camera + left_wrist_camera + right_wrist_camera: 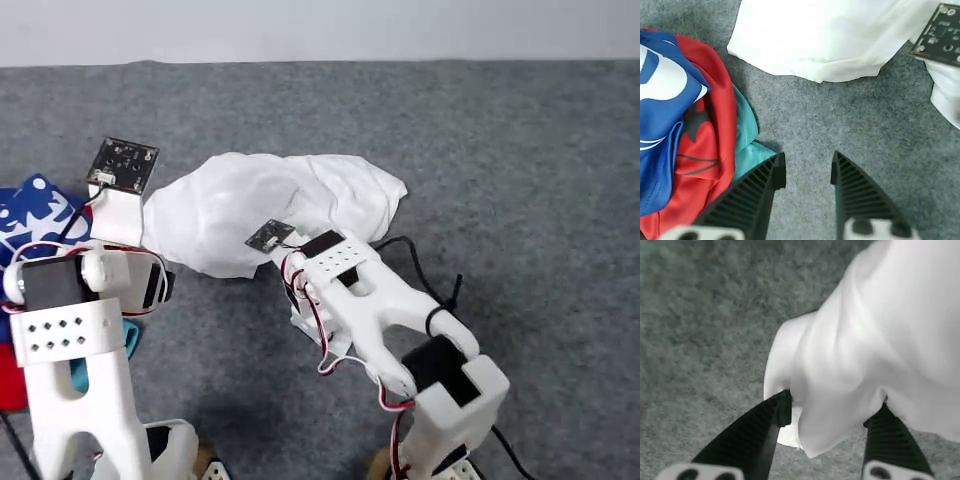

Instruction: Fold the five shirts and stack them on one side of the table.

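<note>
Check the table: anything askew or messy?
The white shirt lies crumpled in the middle of the table, not flat. Beside it, the coloured shirts sit in a loose overlapping heap, not a folded stack.

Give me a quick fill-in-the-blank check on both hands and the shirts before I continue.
The right hand has a fold of the ____ between its fingers. The left hand is ____ over bare table. The pile beside it shows ____ coloured shirts.
Missing: white shirt; open; three.
</note>
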You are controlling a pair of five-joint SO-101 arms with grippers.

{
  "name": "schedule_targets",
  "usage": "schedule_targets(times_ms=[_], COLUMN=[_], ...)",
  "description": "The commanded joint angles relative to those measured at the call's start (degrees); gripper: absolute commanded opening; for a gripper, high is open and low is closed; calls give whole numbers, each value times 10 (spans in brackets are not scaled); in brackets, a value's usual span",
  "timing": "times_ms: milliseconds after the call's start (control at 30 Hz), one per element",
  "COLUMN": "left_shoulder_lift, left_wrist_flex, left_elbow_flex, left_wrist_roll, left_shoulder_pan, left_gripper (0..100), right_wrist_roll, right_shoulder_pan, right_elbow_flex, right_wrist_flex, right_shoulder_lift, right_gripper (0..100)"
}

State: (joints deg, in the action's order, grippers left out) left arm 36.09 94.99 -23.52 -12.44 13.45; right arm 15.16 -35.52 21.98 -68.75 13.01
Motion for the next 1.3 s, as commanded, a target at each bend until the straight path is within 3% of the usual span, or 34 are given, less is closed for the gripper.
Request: schedule_targets(times_ms=[0,100,367,567,767,1067,1267], left_shoulder_lift=[2,2,6,6,1,0,0], left_wrist_flex=[-11,-11,-11,-26,-69,-178,-206], left_elbow_flex=[0,-1,0,3,-2,-80,-121], left_wrist_roll=[4,4,4,5,5,4,5], left_shoulder_pan=[-4,-4,-3,-4,-11,-141,-151], left_gripper=[160,160,160,160,162,187,197], right_wrist_roll=[-7,-5,-2,-2,-2,-2,-2], right_shoulder_pan=[0,1,24,138,219,298,329], right_elbow_flex=[-26,-29,-101,-211,-268,-278,-372], right_wrist_flex=[3,3,-134,-221,-242,-241,-243], right_shoulder_lift=[12,14,0,-81,-162,-232,-297], right_gripper=[154,4,9,9,9,9,9])
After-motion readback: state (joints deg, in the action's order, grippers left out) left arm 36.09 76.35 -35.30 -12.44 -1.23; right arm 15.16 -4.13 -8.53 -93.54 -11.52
